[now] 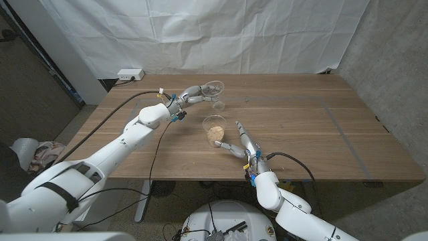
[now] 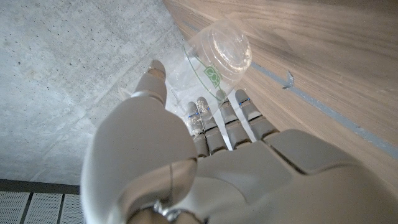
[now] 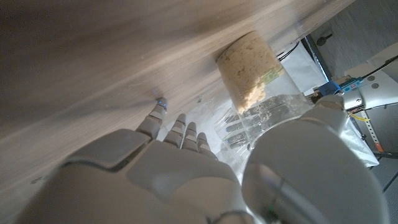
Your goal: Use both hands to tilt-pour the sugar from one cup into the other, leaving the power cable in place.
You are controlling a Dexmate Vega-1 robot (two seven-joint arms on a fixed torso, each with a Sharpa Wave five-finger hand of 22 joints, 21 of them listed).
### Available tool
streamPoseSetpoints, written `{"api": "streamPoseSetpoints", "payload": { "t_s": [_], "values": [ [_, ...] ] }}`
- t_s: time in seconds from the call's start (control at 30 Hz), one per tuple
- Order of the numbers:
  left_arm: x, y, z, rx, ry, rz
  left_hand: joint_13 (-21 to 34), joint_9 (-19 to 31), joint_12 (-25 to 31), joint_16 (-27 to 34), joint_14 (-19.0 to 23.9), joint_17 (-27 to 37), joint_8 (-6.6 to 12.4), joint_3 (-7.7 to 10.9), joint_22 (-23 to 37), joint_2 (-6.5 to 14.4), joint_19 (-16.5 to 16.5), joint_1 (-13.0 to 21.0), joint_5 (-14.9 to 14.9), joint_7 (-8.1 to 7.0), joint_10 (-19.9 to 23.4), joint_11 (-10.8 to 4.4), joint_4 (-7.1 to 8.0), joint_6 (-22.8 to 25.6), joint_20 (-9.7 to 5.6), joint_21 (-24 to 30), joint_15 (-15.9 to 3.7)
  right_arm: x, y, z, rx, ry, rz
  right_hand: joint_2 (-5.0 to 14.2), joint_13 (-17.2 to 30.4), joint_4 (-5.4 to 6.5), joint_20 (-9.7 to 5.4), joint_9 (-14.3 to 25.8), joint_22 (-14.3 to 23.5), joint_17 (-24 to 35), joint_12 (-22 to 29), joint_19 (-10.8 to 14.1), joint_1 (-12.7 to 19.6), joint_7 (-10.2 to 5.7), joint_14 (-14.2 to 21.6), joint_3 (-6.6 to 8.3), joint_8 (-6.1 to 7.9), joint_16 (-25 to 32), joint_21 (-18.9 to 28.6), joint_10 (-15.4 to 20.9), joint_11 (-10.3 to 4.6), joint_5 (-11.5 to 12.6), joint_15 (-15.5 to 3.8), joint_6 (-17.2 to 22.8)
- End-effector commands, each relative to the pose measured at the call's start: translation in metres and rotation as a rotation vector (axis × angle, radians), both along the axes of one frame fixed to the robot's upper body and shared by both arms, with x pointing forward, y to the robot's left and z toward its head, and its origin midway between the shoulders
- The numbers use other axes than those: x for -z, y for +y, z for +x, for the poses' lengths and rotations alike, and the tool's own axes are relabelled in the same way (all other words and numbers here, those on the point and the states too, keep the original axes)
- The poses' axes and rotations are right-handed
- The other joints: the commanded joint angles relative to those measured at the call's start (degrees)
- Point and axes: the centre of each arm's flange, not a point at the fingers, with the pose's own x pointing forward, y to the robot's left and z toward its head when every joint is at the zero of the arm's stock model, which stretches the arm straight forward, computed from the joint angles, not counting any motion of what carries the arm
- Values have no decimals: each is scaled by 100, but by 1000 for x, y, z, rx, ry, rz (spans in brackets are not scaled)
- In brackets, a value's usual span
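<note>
The left hand (image 1: 192, 93) grips the empty cup (image 1: 215, 90) near the table's (image 1: 301, 134) far middle, tipped on its side, its mouth toward the right; the right hand (image 1: 239, 144) is open beside the sugar cup (image 1: 214, 130), upright just nearer; the left wrist view shows the empty cup's base (image 2: 229, 46) and a green label; the right wrist view shows the sugar (image 3: 249, 71) packed at the bottom; wooden table, white curtain (image 1: 200, 33) behind, cable (image 1: 110, 114) trailing off the left edge.

Two clear cups, an empty cup (image 1: 215, 90) and a sugar-filled cup (image 1: 214, 129); two robot hands, left robot hand (image 1: 194, 94), right robot hand (image 1: 238, 142); seemingly one power strip (image 1: 130, 74).
</note>
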Motion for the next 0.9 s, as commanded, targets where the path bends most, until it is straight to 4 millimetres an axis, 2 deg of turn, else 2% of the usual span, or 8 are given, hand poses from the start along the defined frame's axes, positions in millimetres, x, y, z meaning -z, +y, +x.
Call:
{"api": "streamPoseSetpoints", "payload": {
  "t_s": [0.03, 0.27, 0.47, 0.57, 0.6, 0.77, 0.8, 0.9],
  "values": [
    [24, 57, -32, -104, -29, -92, 35, 23, -11, 21, 29, 6, 34, -29, 19, 47, -42, 8, 28, 6, 6, 5, -2, 38, 12, 38, -402, -9, 19, 2, -43, -31, -34, 65, -1, 0, -95, 10, 7, 12, 45, 68, 12, -21, -35, -30, 51, -1, -25, -12, -50, 52, -30, -15],
    [37, 82, -38, -167, -27, -162, 47, 21, -20, 20, 31, 3, 36, -37, 17, 51, -49, 0, 28, 2, 5, -10, 2, 42, 8, 47, -407, -15, 22, 8, -40, 6, -48, 85, -6, -6, -77, 9, 5, 1, 34, 46, 43, -34, -66, -47, 45, -6, -20, -59, -49, 67, -9, -52],
    [50, 91, -38, -184, -1, -204, 58, 20, -31, 11, 29, -2, 39, -37, 16, 65, -52, -10, 29, 4, -3, -11, 10, 47, 10, 57, -406, -18, 28, 12, 20, 18, -28, 133, -10, -33, -41, 9, 4, -24, -34, -86, 151, 2, -240, -118, -12, -30, -19, -409, 21, 141, 164, -340],
    [56, 96, -39, -195, 11, -225, 62, 19, -32, 10, 34, -4, 40, -38, 16, 67, -52, -16, 29, -1, 0, -11, 13, 47, 10, 60, -405, -20, 30, 14, 49, -13, -20, 156, -10, -46, 108, 13, 6, -24, -30, -90, 201, 62, -226, -150, -3, -1, 2, -517, 82, 184, 211, -408],
    [57, 97, -39, -197, 15, -230, 63, 19, -33, 8, 33, -5, 40, -37, 16, 70, -53, -16, 29, 2, 3, -1, 13, 48, 13, 62, -403, -21, 30, 17, 23, 12, -1, 164, -10, -52, 264, 16, 8, -21, -14, -88, 222, 68, -205, -170, 10, 18, 11, -529, 84, 205, 219, -414],
    [61, 104, -41, -215, 22, -245, 72, 17, -33, 5, 41, -10, 44, -40, 14, 72, -58, -22, 29, 2, 19, -3, 14, 57, 5, 69, -409, -22, 36, 21, 0, -14, 24, 158, -4, -52, 426, 25, 12, -11, 34, -73, 232, 71, -143, -231, 45, 64, 31, -507, 132, 238, 252, -403],
    [61, 105, -41, -217, 24, -249, 74, 17, -34, 5, 45, -12, 46, -42, 14, 67, -58, -21, 28, -3, 20, -8, 11, 61, 2, 71, -409, -23, 36, 22, 0, -23, 36, 159, 2, -50, 426, 32, 15, -4, 97, 13, 238, 63, -61, -269, 85, 105, 71, -380, 118, 257, 242, -333],
    [62, 106, -41, -222, 29, -254, 76, 17, -40, 2, 40, -11, 45, -41, 14, 76, -63, -27, 29, 0, 13, -4, 16, 57, 9, 72, -404, -23, 38, 23, 19, -55, 71, 200, 15, -60, 264, 46, 18, 10, 201, 272, 300, 49, 201, -333, 209, 220, 165, -133, 79, 300, 162, -40]
  ]
}}
